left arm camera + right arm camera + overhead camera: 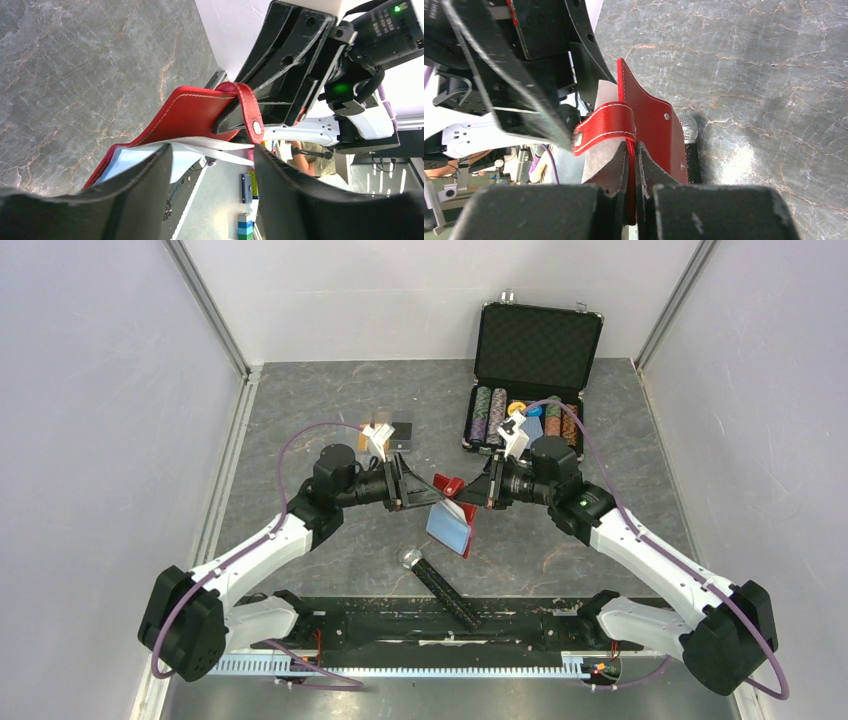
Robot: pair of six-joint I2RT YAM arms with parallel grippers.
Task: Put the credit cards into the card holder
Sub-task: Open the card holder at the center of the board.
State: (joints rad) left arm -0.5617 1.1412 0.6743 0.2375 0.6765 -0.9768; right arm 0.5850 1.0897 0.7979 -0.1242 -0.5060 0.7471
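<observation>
One card holder (452, 520) hangs between your two arms. It is off the worktop (300, 400) and opened out, with its red cover pinched by the right end effector (633, 160), whose jaws are pressed together on the leather just beside the closing tab (604, 129). From that grip the blue-grey sleeves droop toward the arm bases, so the holder's long axis runs away from the right fingertips rather than across them. Your left end effector (212, 165) faces it from the opposite side, jaws spread wide and gripping nothing. The holder sits straight ahead of its fingertips, and the pale sleeve edge reaches the mouth of the gap, though you cannot tell whether it touches a finger. The credit cards (400, 432) are in neither grip. They lie flat on the worktop behind the left end effector, just past its wrist, too small here to read their long axis. That makes the left arm the nearer one, and probably the one to fetch a card. A microphone (440, 585) lies under the holder, and the poker-chip case (535, 370) stands open beyond the right wrist.
</observation>
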